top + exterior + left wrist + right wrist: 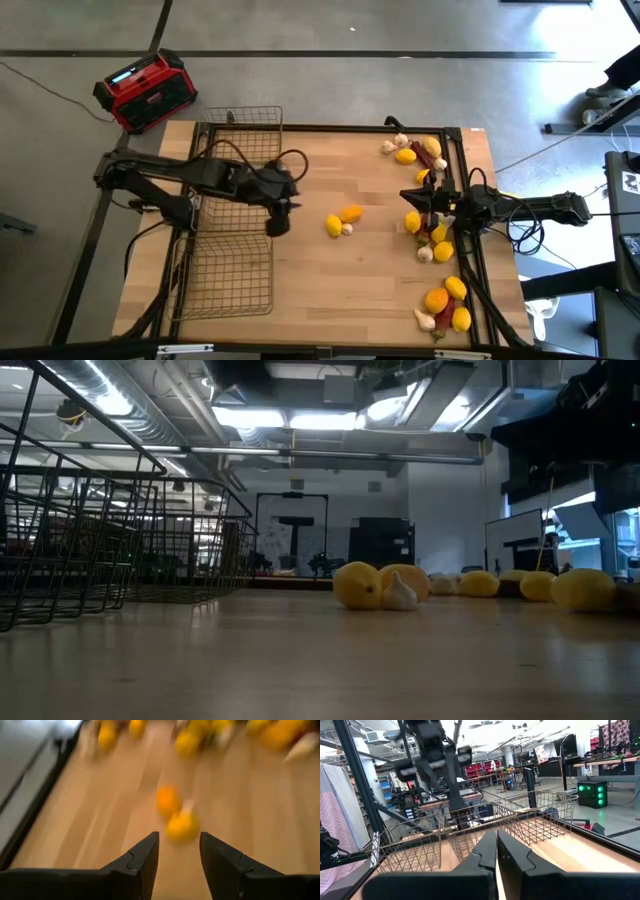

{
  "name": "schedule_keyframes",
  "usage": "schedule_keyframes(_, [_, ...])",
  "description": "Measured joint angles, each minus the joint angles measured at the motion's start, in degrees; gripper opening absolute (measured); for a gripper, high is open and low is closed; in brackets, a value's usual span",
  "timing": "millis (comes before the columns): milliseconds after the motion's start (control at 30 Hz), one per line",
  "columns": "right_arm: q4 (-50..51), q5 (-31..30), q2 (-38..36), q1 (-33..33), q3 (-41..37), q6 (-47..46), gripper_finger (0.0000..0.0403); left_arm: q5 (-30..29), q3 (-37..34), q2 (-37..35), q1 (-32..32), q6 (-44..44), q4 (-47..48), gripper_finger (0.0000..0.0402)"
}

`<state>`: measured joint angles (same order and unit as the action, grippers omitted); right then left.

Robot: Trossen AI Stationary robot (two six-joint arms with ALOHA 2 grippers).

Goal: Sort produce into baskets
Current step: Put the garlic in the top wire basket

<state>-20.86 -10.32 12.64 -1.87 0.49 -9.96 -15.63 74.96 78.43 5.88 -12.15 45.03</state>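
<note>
Meanwhile, left gripper (278,222) hovers part-open and empty just beside the baskets (238,215), facing a lemon (334,226) mid-table (320,280); right gripper (412,196), shut and empty, sits over the right-side produce (432,235).

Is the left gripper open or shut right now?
Open. In its wrist view the left gripper shows a clear gap of bare table between its two dark fingers, nothing held, with a lemon just ahead.

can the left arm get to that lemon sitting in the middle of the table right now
Probably yes. The left gripper hangs open and empty over bare wood, facing the lemon. Nothing lies between them; only a garlic bulb and an orange citrus crowd its far side.
</note>
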Motion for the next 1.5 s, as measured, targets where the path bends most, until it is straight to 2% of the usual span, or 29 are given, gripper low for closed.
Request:
schedule_keyframes(100, [0.0, 0.0, 0.0, 0.0, 0.0, -0.1, 0.0016, -1.6, -1.0, -0.3, -0.1, -5.3, 10.2, 0.0131])
schedule_keyframes(200, [0.0, 0.0, 0.0, 0.0, 0.0, -0.1, 0.0016, -2.1, -4.2, -0.2, -0.1, -7.3, 12.8, 0.013])
schedule_keyframes(367, [0.0, -0.1, 0.0, 0.0, 0.0, -0.2, 0.0016, -2.2, -9.3, 0.8, -0.9, -7.2, 11.5, 0.013])
schedule_keyframes(633, [0.0, -0.1, 0.0, 0.0, 0.0, -0.3, 0.0016, -2.1, -14.2, 4.2, -4.4, -1.8, 0.8, 0.013])
schedule_keyframes(900, [0.0, -0.1, 0.0, 0.0, 0.0, -0.3, 0.0016, -1.1, -14.4, 4.9, -4.9, 0.6, -4.0, 0.013])
schedule_keyframes(1100, [0.3, -0.1, 0.0, 0.0, 0.0, -0.3, 0.0016, -1.1, -14.1, 4.8, -4.8, 0.8, -3.6, 0.013])
schedule_keyframes(1267, [1.0, -0.1, 0.0, 0.0, 0.0, -0.3, 0.0016, -1.1, -9.4, 3.6, -3.7, 0.5, -3.5, 0.013])
schedule_keyframes(1367, [1.0, -0.2, 0.0, 0.0, 0.0, -0.3, 0.0016, -1.1, -6.2, 3.5, -2.3, 1.2, -8.0, 0.013])
schedule_keyframes(1500, [1.0, -0.1, 0.0, 0.0, 0.0, -0.3, 0.0016, -1.0, -5.4, 3.8, -1.0, 5.3, -16.3, 0.013])
